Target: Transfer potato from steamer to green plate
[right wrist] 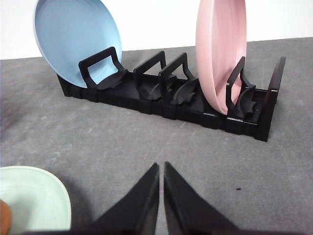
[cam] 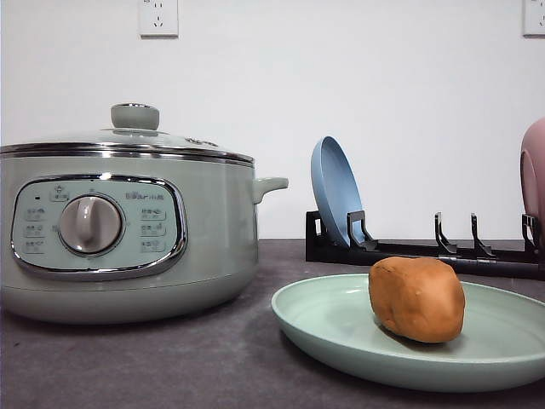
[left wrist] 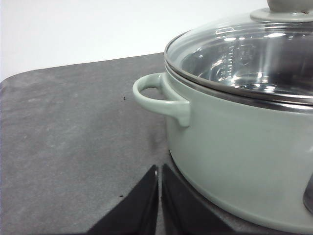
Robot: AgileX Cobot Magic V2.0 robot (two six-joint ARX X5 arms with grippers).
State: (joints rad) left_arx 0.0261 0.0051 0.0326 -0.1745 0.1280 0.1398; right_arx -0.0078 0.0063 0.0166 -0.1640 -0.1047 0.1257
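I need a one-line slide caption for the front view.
Orange-brown potato resting on pale green plate, beside lidded sage-green steamer.

The steamer point(cam: 128, 230) is cut off at the left edge of the front view, and the pink dish point(cam: 534, 183) at the right edge. The small labels on the control panel point(cam: 98, 226) cannot be read (too small). Only a sliver of the potato point(right wrist: 5, 215) is shown at the lower left of the right wrist view.

One potato point(cam: 417, 298), one steamer point(cam: 128, 230) with one lid point(cam: 128, 136), three plates: one green plate point(cam: 341, 328), one blue plate point(right wrist: 76, 41), one pink dish point(right wrist: 220, 51). One black rack point(right wrist: 166, 95), two wall sockets point(cam: 158, 17).
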